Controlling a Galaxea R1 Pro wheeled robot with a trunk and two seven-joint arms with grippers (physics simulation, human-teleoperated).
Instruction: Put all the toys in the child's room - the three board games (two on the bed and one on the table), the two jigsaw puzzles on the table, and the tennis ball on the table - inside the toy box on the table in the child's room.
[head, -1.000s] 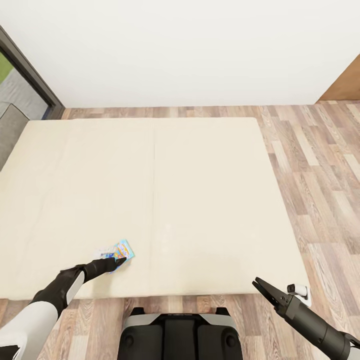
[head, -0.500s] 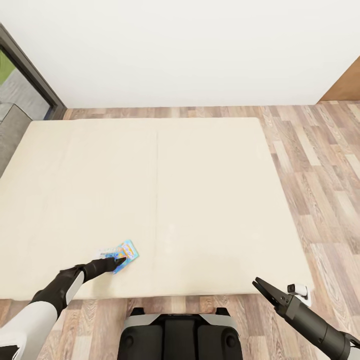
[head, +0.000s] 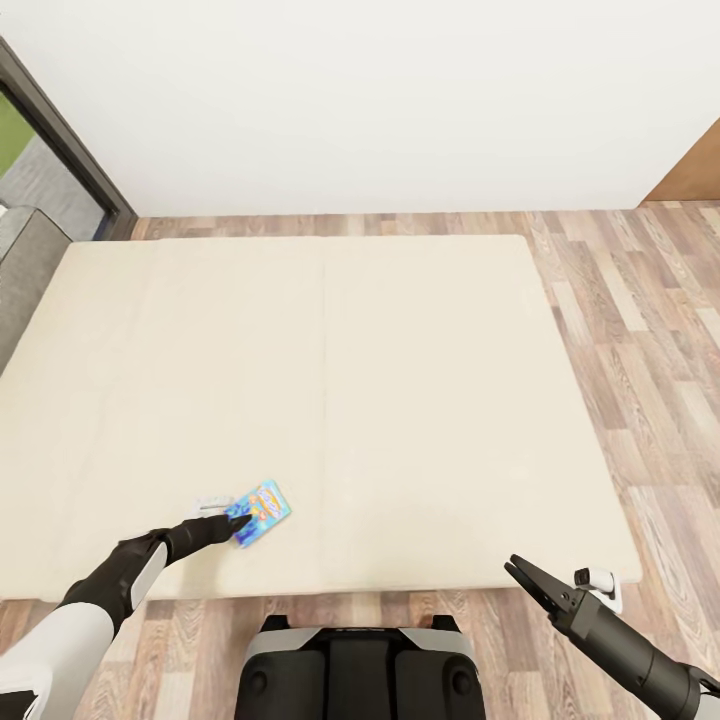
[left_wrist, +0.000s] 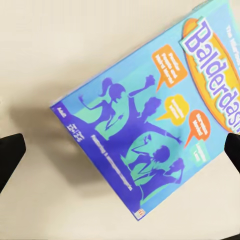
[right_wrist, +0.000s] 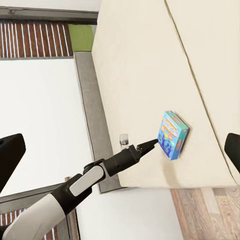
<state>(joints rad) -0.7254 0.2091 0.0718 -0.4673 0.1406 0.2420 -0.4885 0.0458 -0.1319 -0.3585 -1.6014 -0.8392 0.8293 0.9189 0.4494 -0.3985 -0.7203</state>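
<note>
Since a second ago the whole head picture has slid, so the camera has turned; bed and blue board game (head: 261, 510) sit a bit further right in frame, arms unchanged in frame.

Head view: beige bed (head: 400, 380) on plank floor (head: 640, 300), dark window frame (head: 70, 150) far left. Small blue game box lies flat near the bed's near edge. Left hand (head: 236, 521) reaches over that edge, fingertips at the box's near corner; whether they pinch it, cannot tell here. Right hand (head: 522, 572) hovers off the bed's near right corner, fingers apart, holding nothing.

Left wrist view: the box (left_wrist: 155, 115), cover printed "Balderdash", seems to lie flat on the mattress, slanted across the frame. Dark fingertips (left_wrist: 10, 157) sit far out at both frame edges, so the left hand is wide open and empty, with the box between the fingers.

Right wrist view: left arm stretches over the grey bed frame (right_wrist: 92, 120), left hand (right_wrist: 150, 145) pointing at the box (right_wrist: 172, 135) edge, touching or just beside it. Right fingertips (right_wrist: 9, 160) are wide apart.

Step, as I judge: grasping the box. To do well: turn the wrist square to a short side, drop low to the mattress, close across the thickness, not a corner; a corner pinch could let the box pivot out.
</note>
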